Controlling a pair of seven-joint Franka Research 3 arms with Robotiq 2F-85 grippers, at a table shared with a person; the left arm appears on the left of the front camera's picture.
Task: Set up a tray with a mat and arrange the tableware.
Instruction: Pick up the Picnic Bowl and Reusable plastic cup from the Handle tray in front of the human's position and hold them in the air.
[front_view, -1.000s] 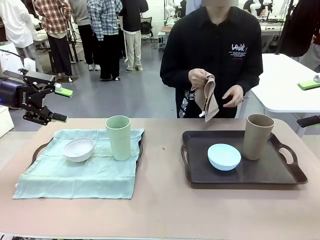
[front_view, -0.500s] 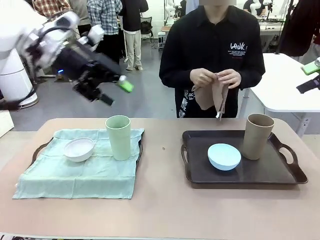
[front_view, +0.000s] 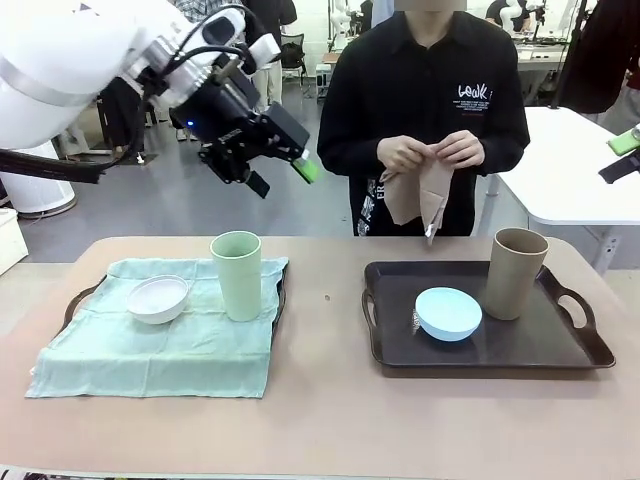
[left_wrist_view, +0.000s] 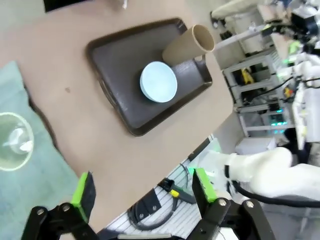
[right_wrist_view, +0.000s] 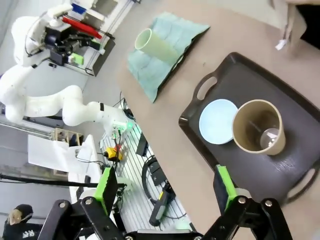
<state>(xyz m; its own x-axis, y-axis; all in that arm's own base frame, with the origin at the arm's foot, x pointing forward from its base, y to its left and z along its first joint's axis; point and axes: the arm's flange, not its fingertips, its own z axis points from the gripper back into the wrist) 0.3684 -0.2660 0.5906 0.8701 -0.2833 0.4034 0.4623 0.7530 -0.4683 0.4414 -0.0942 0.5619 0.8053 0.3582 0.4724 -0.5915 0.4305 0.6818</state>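
A white bowl and a pale green cup stand on a light green mat spread over the left tray. On the dark right tray sit a light blue bowl and a tan cup. My left gripper hangs open and empty high above the green cup. The left wrist view looks down between its fingers at the blue bowl and tan cup. My right gripper is open to the right of the tan cup and blue bowl.
Across the table a person holds a tan-brown cloth in both hands at chest height. Bare tabletop separates the two trays. A white table stands behind on the right, and people stand farther off.
My left arm has swung from the far left up and rightward to above the green cup. The person has taken the cloth in both hands. The right gripper has turned at the right edge.
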